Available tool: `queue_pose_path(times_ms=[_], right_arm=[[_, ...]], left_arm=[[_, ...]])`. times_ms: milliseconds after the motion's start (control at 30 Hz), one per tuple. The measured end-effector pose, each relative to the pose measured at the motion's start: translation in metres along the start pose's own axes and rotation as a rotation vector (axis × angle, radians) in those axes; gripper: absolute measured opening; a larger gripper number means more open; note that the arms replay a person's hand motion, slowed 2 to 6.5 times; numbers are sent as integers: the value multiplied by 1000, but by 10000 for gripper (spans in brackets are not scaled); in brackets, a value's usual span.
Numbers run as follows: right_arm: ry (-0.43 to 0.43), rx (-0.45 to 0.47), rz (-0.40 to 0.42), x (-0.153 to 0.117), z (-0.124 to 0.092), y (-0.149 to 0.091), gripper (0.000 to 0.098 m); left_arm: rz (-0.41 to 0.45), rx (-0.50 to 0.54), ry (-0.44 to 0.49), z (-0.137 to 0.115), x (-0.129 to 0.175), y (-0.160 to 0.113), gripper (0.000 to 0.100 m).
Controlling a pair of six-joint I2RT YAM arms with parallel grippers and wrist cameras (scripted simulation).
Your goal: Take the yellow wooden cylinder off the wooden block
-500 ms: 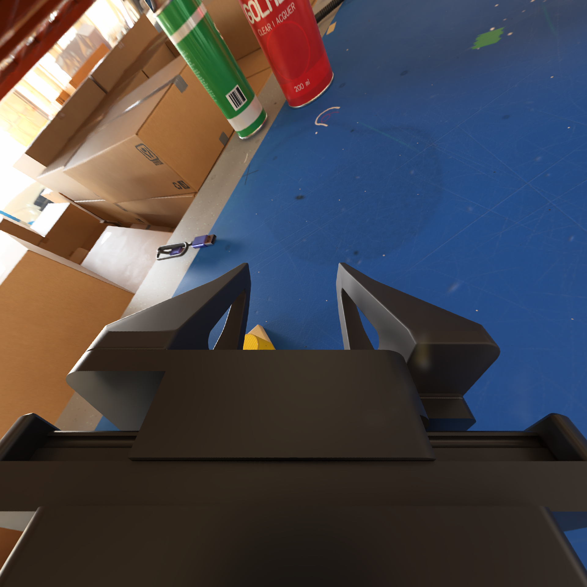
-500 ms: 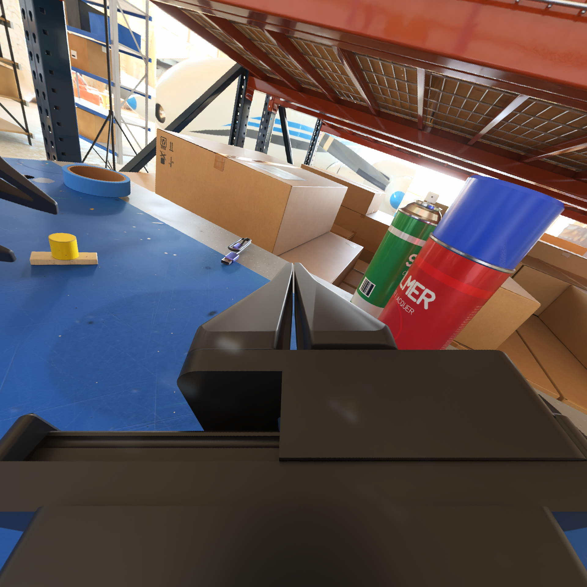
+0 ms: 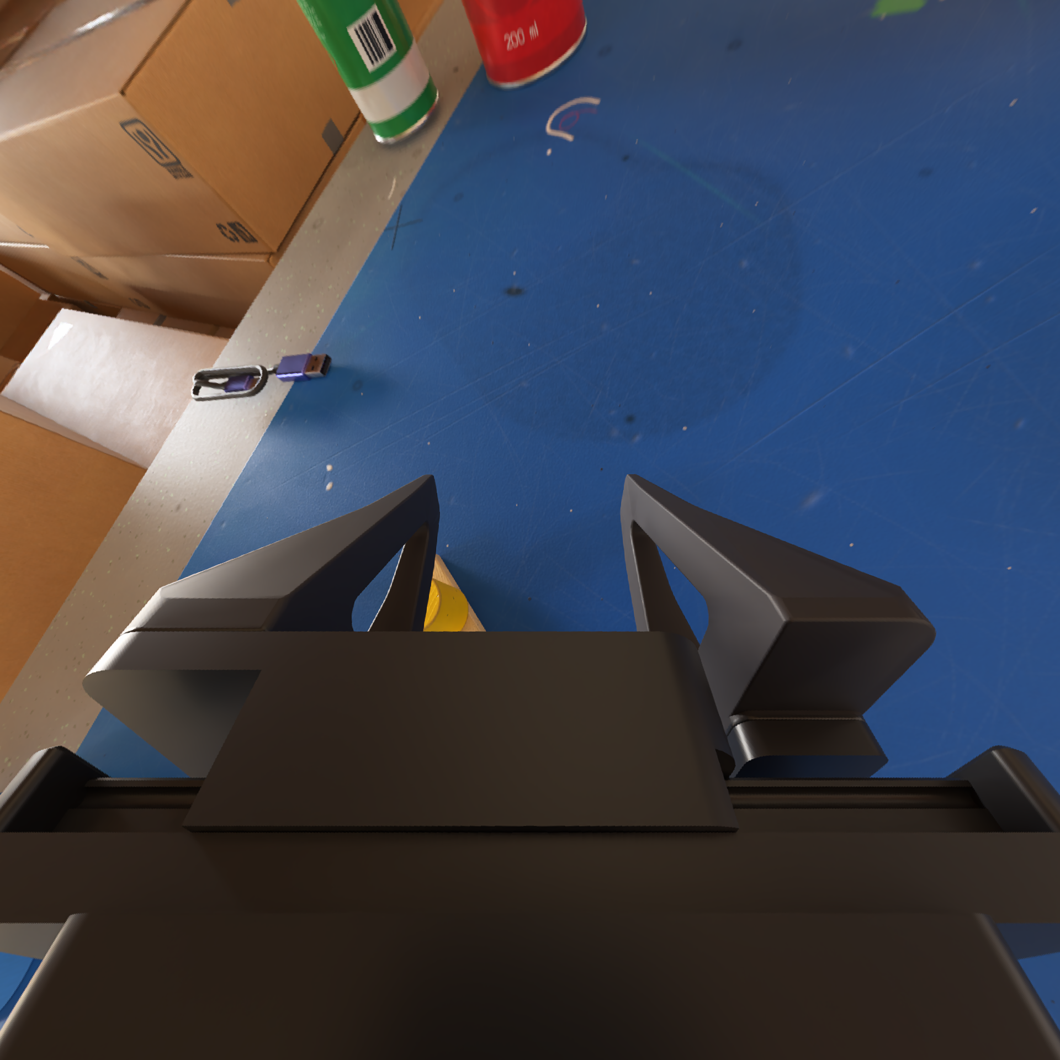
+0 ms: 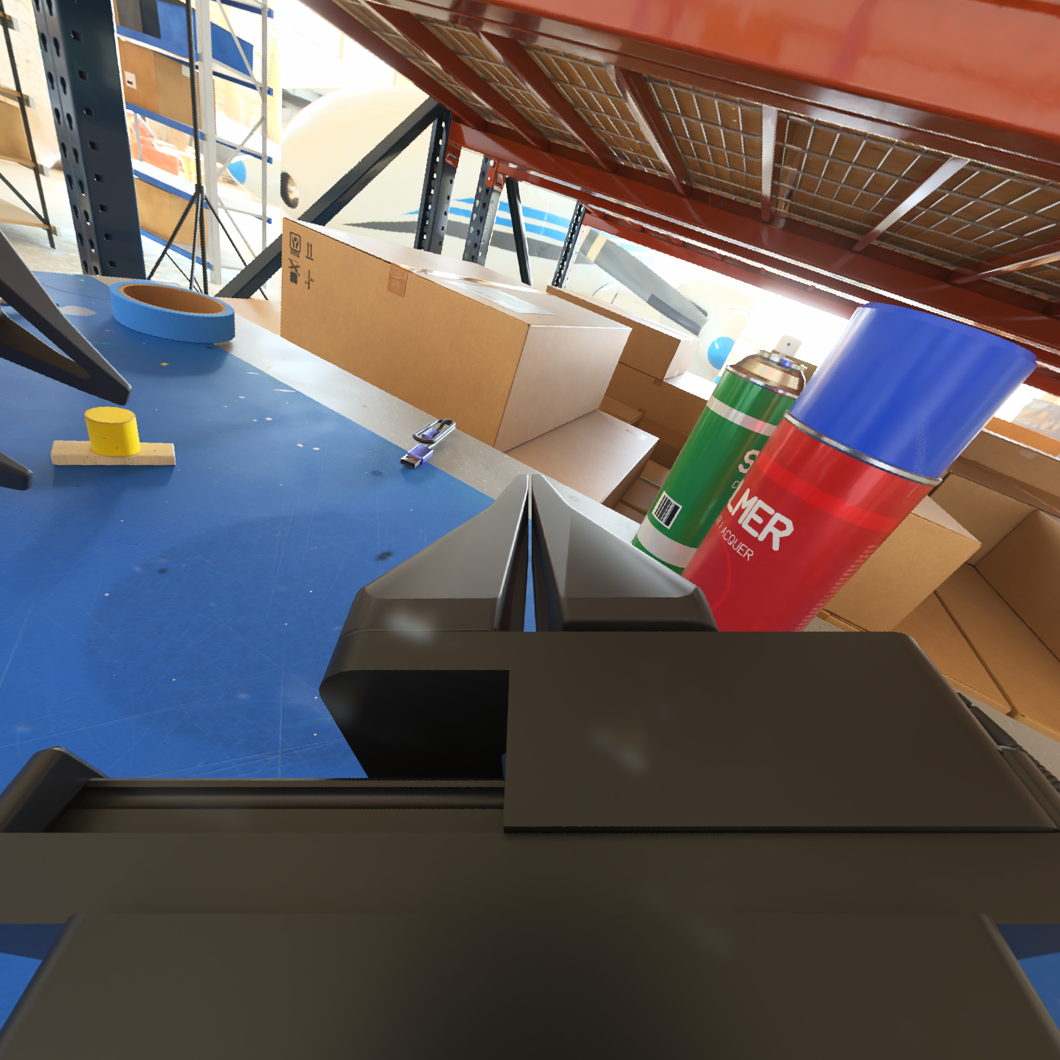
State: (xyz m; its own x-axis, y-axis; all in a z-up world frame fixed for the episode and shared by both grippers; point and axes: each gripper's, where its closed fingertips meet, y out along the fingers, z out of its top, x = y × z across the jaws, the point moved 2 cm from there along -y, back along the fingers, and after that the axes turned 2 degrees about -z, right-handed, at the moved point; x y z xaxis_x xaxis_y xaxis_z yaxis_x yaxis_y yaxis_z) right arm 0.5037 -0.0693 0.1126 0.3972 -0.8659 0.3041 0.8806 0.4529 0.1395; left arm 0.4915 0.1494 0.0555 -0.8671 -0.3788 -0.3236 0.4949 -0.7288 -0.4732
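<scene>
The yellow wooden cylinder (image 4: 112, 431) stands upright on a flat pale wooden block (image 4: 113, 454) on the blue mat, at the left of the right wrist view. My left gripper (image 3: 529, 487) is open and empty, above the mat. In the left wrist view the cylinder (image 3: 446, 608) and the block (image 3: 444, 571) peek out beside the left finger, mostly hidden by the gripper body. The left gripper's fingers (image 4: 63, 361) show just above and left of the cylinder in the right wrist view. My right gripper (image 4: 529, 482) is shut and empty, far to the right of the block.
A purple USB stick with a metal clip (image 3: 261, 375) lies at the mat's edge. A green spray can (image 4: 717, 459) and a red spray can with a blue cap (image 4: 831, 487) stand near the right gripper. A blue tape roll (image 4: 172, 310) lies beyond the block. Cardboard boxes (image 4: 447, 338) border the table.
My left gripper has come lower and closer to the mat and the cylinder, its fingers now nearer the cylinder in the right wrist view. The right gripper has moved slightly.
</scene>
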Motion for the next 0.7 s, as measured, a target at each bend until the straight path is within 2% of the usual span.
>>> queue_pose_path(times_ms=[167,700], right_arm=[[-9,-1,1,-1,0,0,9],[-41,-8,13,-6,0,1,9]], left_arm=[[1,-65,26,-5,4,6,549],[63,-147,63,-6,-3,14,496]])
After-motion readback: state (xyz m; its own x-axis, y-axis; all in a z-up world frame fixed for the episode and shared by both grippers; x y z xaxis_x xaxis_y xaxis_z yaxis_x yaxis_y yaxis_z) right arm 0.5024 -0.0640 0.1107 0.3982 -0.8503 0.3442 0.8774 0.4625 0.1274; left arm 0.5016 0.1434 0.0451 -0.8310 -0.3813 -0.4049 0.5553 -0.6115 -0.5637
